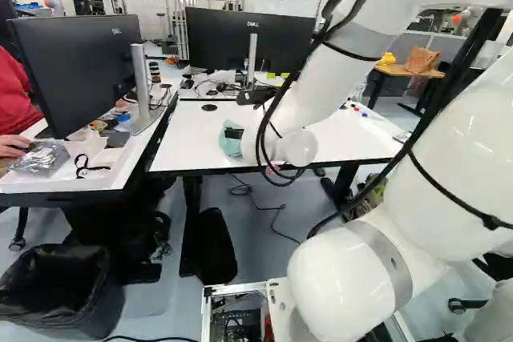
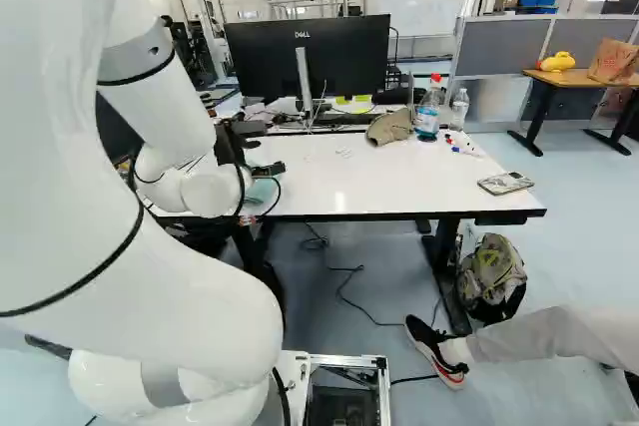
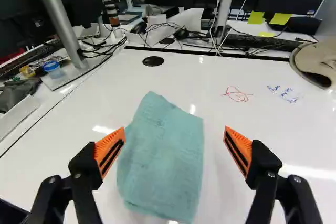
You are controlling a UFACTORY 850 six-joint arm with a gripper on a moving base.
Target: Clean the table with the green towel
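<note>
A pale teal towel (image 3: pixel 161 156) lies flat, roughly rectangular with rounded corners, on the white tabletop (image 3: pixel 226 80); the fingers (image 3: pixel 174 148) stand wide apart.

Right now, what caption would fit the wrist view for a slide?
Open gripper over the folded green towel, red and blue marks beyond it on the white table.
</note>
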